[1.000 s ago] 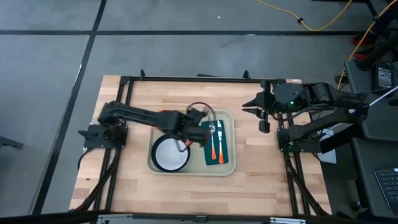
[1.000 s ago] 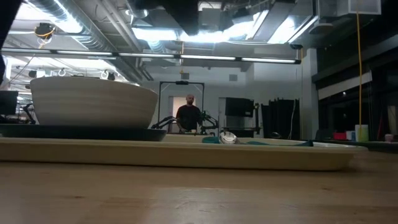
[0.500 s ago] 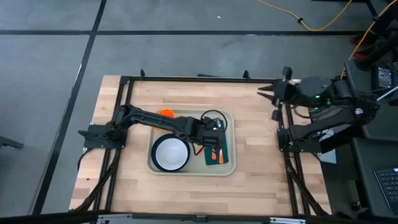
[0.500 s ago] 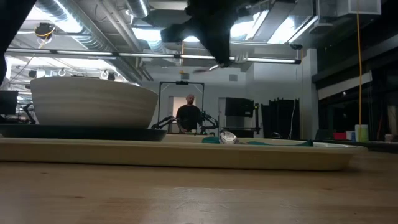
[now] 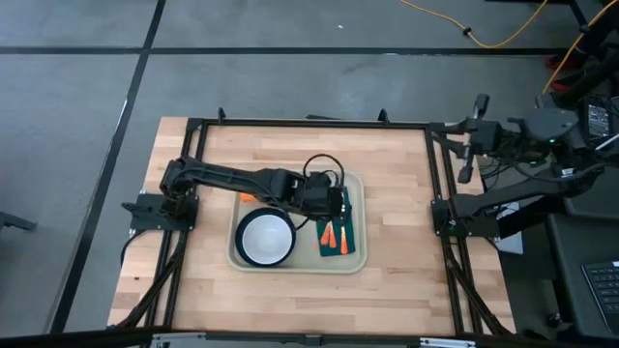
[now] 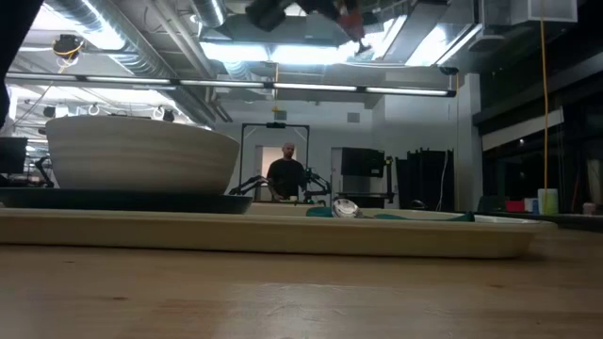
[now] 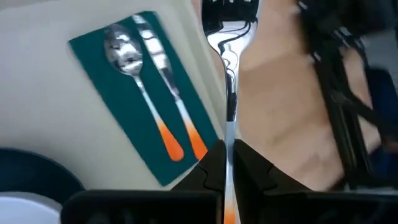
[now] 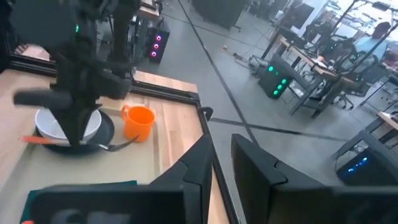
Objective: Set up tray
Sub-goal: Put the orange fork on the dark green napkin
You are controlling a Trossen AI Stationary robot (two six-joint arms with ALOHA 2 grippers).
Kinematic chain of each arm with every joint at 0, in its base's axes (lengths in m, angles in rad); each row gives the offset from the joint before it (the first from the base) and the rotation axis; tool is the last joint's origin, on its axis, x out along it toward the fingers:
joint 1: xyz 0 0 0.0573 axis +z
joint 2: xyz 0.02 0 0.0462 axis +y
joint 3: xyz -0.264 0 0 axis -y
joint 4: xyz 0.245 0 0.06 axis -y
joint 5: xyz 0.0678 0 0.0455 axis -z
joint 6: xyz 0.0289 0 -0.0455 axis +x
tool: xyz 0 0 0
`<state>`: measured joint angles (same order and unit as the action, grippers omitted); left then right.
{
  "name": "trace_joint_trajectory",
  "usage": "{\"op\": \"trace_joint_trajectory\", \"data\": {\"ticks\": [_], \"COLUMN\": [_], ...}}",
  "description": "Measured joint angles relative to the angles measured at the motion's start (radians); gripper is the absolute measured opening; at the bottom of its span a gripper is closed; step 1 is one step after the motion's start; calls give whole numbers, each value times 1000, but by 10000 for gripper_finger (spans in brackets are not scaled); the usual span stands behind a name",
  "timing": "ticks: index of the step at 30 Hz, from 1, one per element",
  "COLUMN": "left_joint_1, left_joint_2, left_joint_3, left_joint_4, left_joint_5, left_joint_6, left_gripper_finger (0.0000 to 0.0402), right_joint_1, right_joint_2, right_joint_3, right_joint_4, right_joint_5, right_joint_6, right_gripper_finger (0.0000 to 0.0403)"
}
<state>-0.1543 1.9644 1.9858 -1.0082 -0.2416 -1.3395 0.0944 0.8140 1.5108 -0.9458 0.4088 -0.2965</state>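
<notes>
On the bench [image 5: 193, 280], the tray [image 5: 358, 259] lies centrally, carrying a white bowl [image 5: 266, 238] on a plate and a green napkin [image 7: 124, 106] with a spoon [image 7: 134, 81] and knife [image 7: 168, 87]. Above it, the left end effector [image 7: 227, 171] clamps a fork [image 7: 229, 56]. Beyond the bench's right edge, the right end effector [image 8: 221, 155] hangs with fingers slightly apart. No writing is readable.

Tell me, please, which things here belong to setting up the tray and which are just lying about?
Job: tray, plate, bowl, napkin, spoon, knife, fork in left gripper, mug.
Idle: right gripper near table's right edge; yellow cable on floor.
</notes>
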Motion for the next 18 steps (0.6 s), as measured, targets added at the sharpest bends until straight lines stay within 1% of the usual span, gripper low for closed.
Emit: {"op": "trace_joint_trajectory", "data": {"ticks": [5,10,15,18], "left_joint_1": [-4,-23,-32,-29], "left_joint_2": [84,199,281,302], "left_joint_3": [-1,-1,-2,-2], "left_joint_4": [-1,9,10,6], "left_joint_5": [-86,-128,-89,-61], "left_joint_6": [-225,-393,-437,-427], "left_gripper_finger": [3,3,3,3], "right_joint_1": [0,0,0,0], "right_joint_2": [-24,-27,-27,-27], "right_joint_3": [0,0,0,0], "right_joint_4": [0,-4,-17,-18], "right_joint_5": [0,-2,-3,-13], "right_joint_6": [-43,-57,-102,-103], "right_gripper_finger": [67,67,67,67]}}
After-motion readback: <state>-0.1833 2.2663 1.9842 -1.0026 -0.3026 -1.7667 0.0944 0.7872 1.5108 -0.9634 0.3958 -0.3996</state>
